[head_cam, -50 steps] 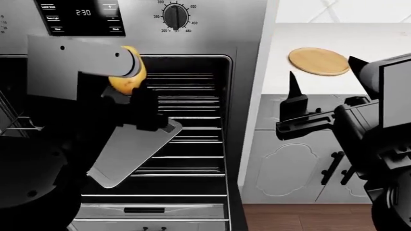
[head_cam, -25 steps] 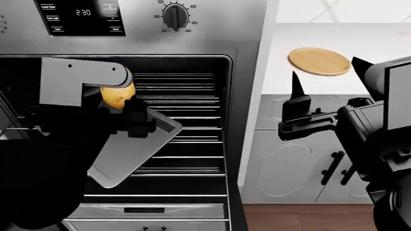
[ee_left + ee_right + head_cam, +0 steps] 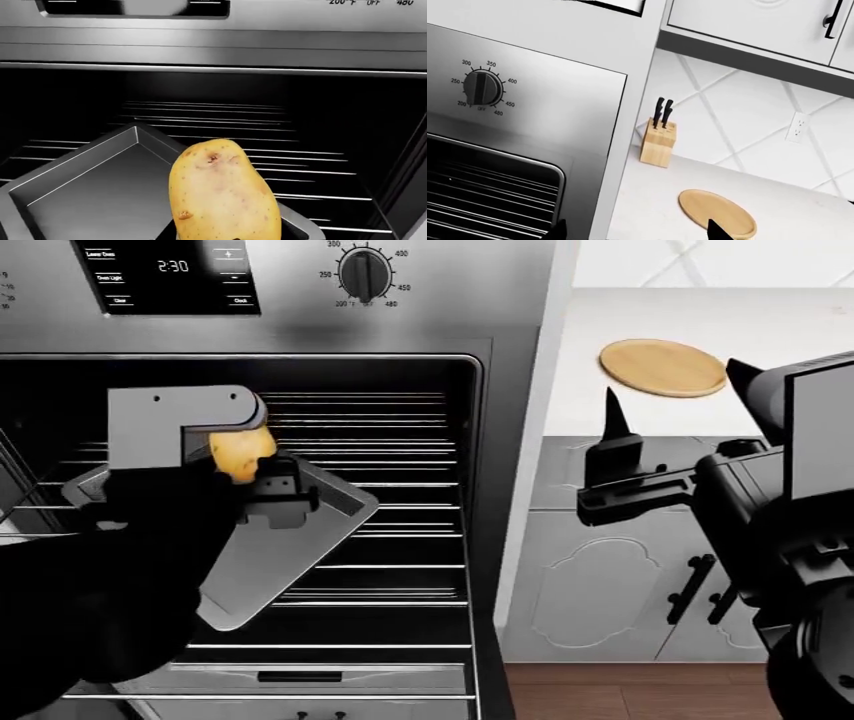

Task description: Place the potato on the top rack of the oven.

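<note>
Head view: my left gripper (image 3: 247,465) sits left of centre, inside the oven (image 3: 400,330) mouth, with the potato (image 3: 240,453) in it.
Left jaws: closed on the potato; fingers mostly hidden under it in the left wrist view, so I can't tell how wide they stand.
Potato place: lower centre of the left wrist view (image 3: 221,192), long axis pointing up-frame toward the oven back, hanging over a tilted metal tray (image 3: 93,185).
Key relation: wire racks (image 3: 220,125) lie ahead of and beyond the potato, upper centre of that frame; I judge the top rack needs a forward reach.
Nearer arm: left, already in the cavity; right gripper (image 3: 617,475) is at centre right, outside the oven by the white cabinet (image 3: 601,570).
Right jaws: two dark tips show at the bottom edge of the right wrist view, apart, nothing between them.
Writing: display (image 3: 171,267) reads 2:30; dial (image 3: 483,87) numbered 200 to 480, OFF below.
Other: round wooden board (image 3: 663,367) upper right; knife block (image 3: 657,141), no brand legible.
</note>
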{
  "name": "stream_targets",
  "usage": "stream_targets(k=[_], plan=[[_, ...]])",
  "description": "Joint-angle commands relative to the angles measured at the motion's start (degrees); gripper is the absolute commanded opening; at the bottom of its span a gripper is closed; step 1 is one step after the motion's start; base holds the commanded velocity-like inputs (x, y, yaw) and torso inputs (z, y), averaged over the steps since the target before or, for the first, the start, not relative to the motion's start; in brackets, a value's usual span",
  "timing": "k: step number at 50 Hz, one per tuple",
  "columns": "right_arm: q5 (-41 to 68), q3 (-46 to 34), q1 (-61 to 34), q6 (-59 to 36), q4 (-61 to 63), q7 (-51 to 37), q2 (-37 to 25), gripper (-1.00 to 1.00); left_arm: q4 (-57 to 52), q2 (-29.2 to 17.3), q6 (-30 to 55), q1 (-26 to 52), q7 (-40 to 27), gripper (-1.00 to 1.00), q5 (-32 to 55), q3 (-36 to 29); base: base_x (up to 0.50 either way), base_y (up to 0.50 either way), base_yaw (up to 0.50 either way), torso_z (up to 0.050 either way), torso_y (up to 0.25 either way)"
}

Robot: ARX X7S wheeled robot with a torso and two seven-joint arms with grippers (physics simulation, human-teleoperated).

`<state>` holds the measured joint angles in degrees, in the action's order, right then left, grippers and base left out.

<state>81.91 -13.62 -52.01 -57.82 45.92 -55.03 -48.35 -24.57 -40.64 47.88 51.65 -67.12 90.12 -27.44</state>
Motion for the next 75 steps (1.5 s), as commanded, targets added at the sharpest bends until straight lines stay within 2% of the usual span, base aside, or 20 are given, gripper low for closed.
stream_targets(k=[1, 20, 57, 75], plan=[[-3.13, -1.0, 0.97, 0.47, -1.4, 2.03, 0.54, 1.0, 4.37, 0.97, -1.96, -1.22, 2.72, -1.0, -4.38, -0.92, 0.0, 0.0, 0.0, 0.0, 0.0], [-5.48, -1.98, 1.96, 1.27, -2.32, 3.49, 0.91, 1.0, 8.29, 0.87, -2.88, -1.54, 3.26, -1.0, -8.4, -1.67, 0.0, 0.0, 0.0, 0.0, 0.0], [-7.62, -2.92, 3.65, 2.48, -2.97, 4.43, 0.66, 1.0, 14.49, 1.94, -4.65, -3.93, 6.23, -1.0, -10.16, -2.6, 0.0, 0.0, 0.0, 0.0, 0.0], [-7.42, -2.69, 3.95, 2.99, -2.65, 4.19, 0.21, 1.0, 14.29, 1.79, -4.76, -3.98, 5.44, -1.0, -9.56, -2.24, 0.0, 0.0, 0.0, 0.0, 0.0]])
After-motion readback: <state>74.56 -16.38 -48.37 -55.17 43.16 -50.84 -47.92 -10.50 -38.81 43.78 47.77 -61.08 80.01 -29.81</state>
